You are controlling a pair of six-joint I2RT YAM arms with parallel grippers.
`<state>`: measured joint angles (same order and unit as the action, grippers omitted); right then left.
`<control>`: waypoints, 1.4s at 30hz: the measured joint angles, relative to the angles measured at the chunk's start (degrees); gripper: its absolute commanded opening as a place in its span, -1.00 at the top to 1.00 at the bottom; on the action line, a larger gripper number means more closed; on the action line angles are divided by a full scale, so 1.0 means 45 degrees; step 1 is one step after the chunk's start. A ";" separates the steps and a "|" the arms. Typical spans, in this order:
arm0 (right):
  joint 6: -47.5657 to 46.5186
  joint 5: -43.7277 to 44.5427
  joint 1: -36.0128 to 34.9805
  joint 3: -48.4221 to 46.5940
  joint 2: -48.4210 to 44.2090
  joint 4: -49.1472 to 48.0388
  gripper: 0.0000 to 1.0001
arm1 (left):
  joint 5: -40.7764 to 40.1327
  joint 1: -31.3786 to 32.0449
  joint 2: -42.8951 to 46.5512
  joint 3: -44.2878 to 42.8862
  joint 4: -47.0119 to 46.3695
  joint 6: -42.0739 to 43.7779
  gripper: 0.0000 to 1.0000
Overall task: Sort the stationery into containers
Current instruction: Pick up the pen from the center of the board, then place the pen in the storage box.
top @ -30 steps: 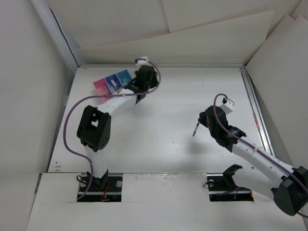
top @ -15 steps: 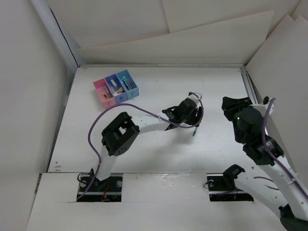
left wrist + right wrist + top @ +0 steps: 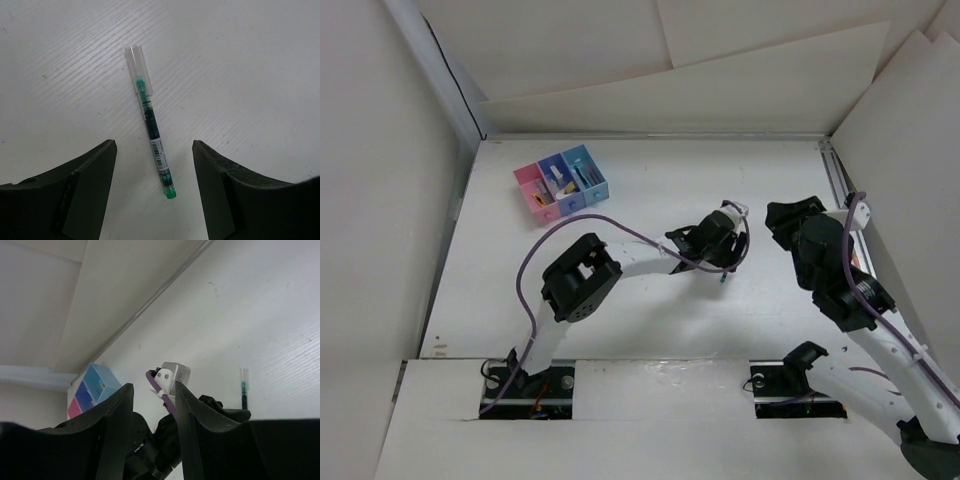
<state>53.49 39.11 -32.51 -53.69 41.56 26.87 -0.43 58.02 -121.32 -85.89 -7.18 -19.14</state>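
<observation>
Green pen [image 3: 152, 125] now lies between the open jaws of the left gripper [image 3: 152, 150], newly arrived from the bins [image 3: 592, 189]; the right gripper [image 3: 152, 390], withdrawn, stands open and empty; a grasp should follow.

Wht arm links [image 3: 640, 265], blk joints [image 3: 582, 290], purple cables [image 3: 521, 300]

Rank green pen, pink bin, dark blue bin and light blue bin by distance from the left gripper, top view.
1. Green pen, directly beneath the open left gripper.
2. Light blue bin, right end of the row, far left of the table.
3. Dark blue bin, middle of the row.
4. Pink bin, left end.
</observation>
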 measured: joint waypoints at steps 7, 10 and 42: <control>-0.0291 -0.0418 0.0000 0.0185 0.0107 -0.0257 0.11 | -0.0874 0.0636 -0.1064 -0.0714 0.0714 0.0476 0.10; -0.0398 -0.0631 0.0000 0.0233 0.0131 -0.0403 0.11 | -0.1277 0.0816 -0.1307 -0.1112 0.1005 0.0486 0.28; -0.1005 -0.1195 0.0015 0.1807 -0.0651 -0.1569 0.08 | -0.2579 -0.4959 0.4663 0.1851 0.0034 -0.2691 0.90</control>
<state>48.97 33.74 -32.45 -45.56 38.63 19.81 -12.03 35.70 -100.33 -77.56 -7.03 -31.24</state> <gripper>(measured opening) 0.459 0.068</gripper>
